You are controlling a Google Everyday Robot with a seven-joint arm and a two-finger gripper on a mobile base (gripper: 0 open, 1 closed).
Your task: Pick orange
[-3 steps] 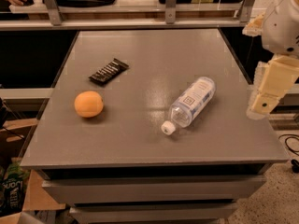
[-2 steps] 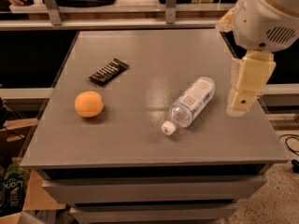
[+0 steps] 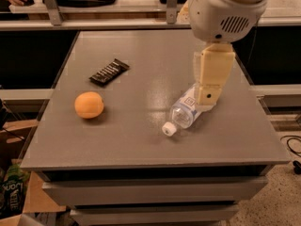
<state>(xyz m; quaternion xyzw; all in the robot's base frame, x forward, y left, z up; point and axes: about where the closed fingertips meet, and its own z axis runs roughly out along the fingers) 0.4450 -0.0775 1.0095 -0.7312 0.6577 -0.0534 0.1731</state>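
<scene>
- Orange [image 3: 89,104] lies untouched on the bench [image 3: 141,142], near its left edge.
- Hand [image 3: 208,91] hangs over the bottle [image 3: 184,113] toward the right edge, well apart from the orange; it is fully open.
- Reach, grasp and lift all remain, I judge.

You see a grey table [image 3: 141,145] | dark snack bar [image 3: 109,72] lying flat, rear left | clear bottle [image 3: 182,114] on its side right of centre, white cap [image 3: 169,129] toward the front edge, far end behind the gripper [image 3: 207,98] | cardboard box [image 3: 19,211] on the floor, left
</scene>
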